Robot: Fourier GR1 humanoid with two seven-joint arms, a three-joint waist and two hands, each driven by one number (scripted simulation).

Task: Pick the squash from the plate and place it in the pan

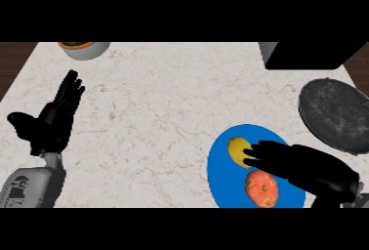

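A yellow squash [236, 148] lies on the upper part of a blue plate [220, 181] at the lower right of the counter. My right hand [304, 167] reaches over the plate from the right. Its fingers are loosely bent, with their tips against the squash's right side and not closed round it. The dark grey round pan [335, 114] sits at the right edge, above and to the right of the plate, with nothing in it. My left hand [52, 122] rests open at the far left, fingers pointing up.
An orange-red round fruit [261, 188] lies on the plate just below the squash, partly under my right hand. A grey bowl [84, 49] with orange contents stands at the top left. A black box [310, 54] stands at the top right, above the pan.
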